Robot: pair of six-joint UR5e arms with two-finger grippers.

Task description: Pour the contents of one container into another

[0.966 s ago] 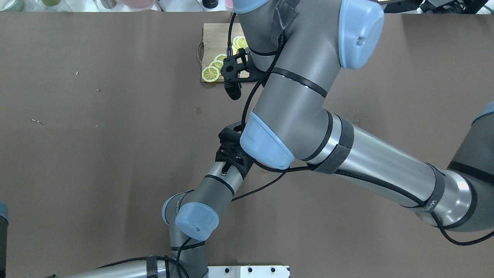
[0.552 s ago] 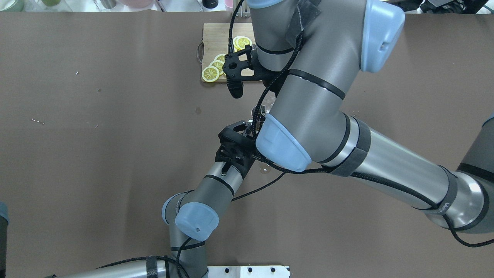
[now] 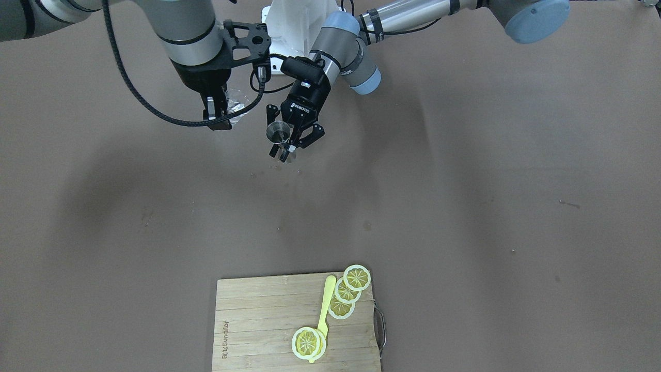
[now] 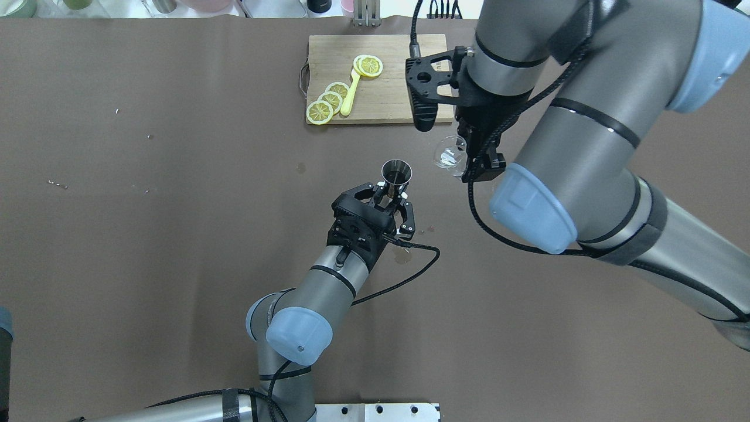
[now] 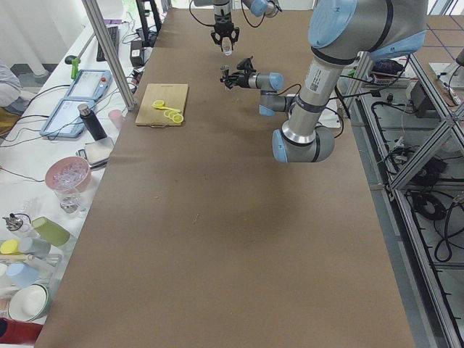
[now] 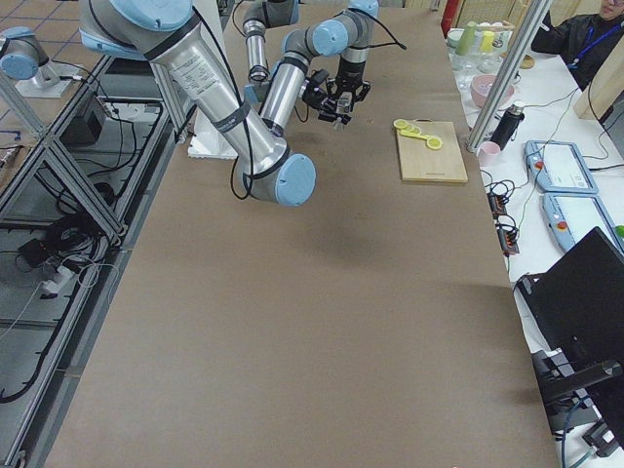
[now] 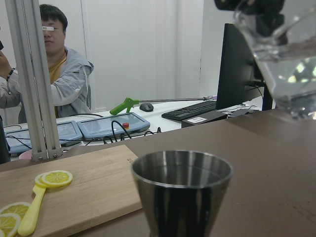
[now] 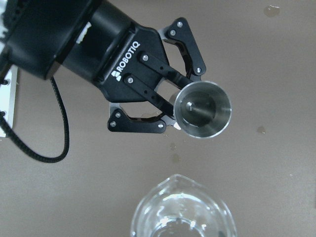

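My left tool [image 4: 393,197] is closed on a small metal cup [image 4: 396,173]. Its two fingers pinch the cup low down, one on each side. The cup stands straight up with its mouth open to the top. It is near the middle of the brown tabletop [image 4: 176,246]. The cup is held in the air, clear of the tabletop.

My right tool [image 4: 476,159] points down and is closed on a clear glass [image 4: 449,156]. The fingers grip the side of the glass. The glass hangs in the air, just beside the metal cup and higher than its rim. The two do not touch. From the right wrist camera I look down into the glass [image 8: 182,213], and the metal cup [image 8: 203,109] is past it.

Farther away lies a wooden board [image 4: 387,99]. On it are lemon slices [image 4: 320,111] and a yellow spoon [image 4: 348,98].
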